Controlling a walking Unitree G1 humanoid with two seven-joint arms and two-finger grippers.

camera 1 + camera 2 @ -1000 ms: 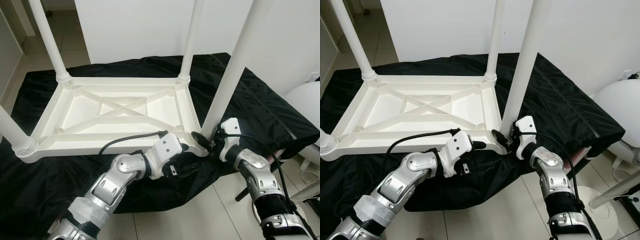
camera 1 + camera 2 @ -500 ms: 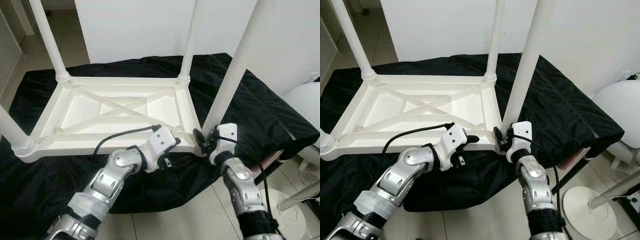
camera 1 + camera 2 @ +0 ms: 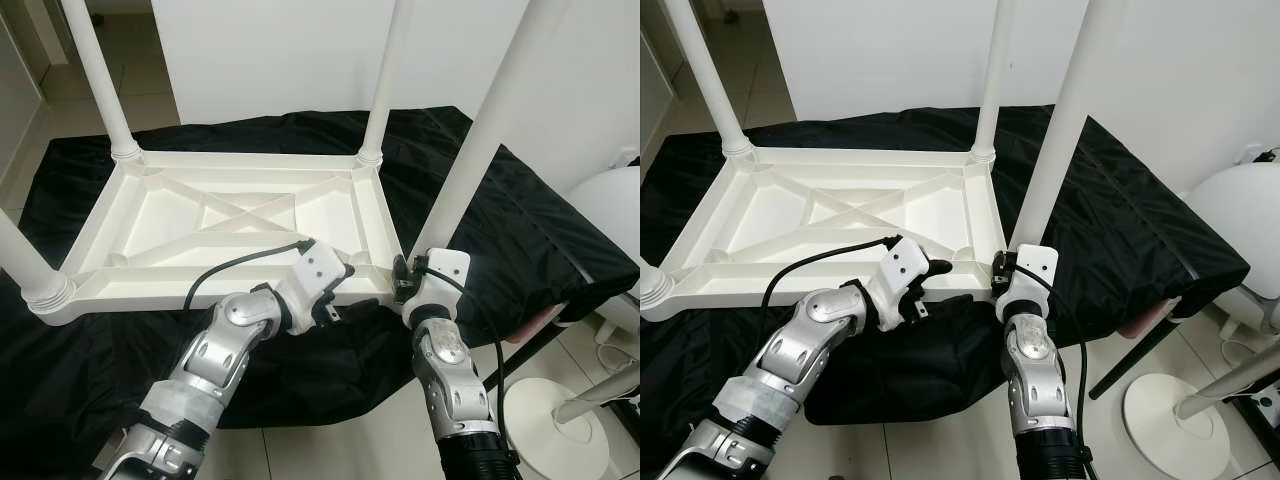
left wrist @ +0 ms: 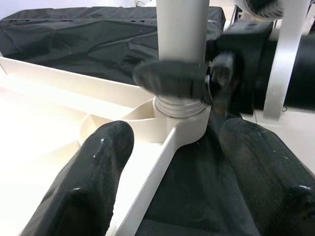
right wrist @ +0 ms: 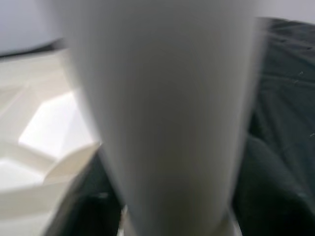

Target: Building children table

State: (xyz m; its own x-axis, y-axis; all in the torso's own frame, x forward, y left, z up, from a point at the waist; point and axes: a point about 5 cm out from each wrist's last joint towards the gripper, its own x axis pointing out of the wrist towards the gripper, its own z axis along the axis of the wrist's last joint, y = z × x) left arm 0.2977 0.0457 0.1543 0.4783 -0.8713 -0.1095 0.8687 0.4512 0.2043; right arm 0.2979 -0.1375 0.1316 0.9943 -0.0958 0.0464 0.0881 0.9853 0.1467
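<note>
The white children's table [image 3: 200, 292] lies upside down on a black cloth, its legs pointing up. My left gripper [image 3: 343, 276] is open at the near rim, and in the left wrist view its fingers [image 4: 101, 172] straddle that rim just short of the corner socket [image 4: 179, 115]. My right gripper [image 3: 400, 282] sits at the base of the near-right leg [image 3: 470, 150]. One of its black fingers [image 4: 170, 78] lies pressed across the leg just above the socket. That leg [image 5: 162, 108] stands very close in the right wrist view.
Three more legs stand at the far left [image 3: 100, 80], far right [image 3: 385, 80] and near left [image 3: 25, 265]. The black cloth [image 3: 520, 220] hangs over the support's edge. A white round seat [image 3: 610, 210] and its disc base [image 3: 555, 430] stand on the tiled floor to the right.
My right forearm has swung left to stand straight below the near-right leg, the gripper staying at its base. My left gripper has shifted a little left and farther away from me.
</note>
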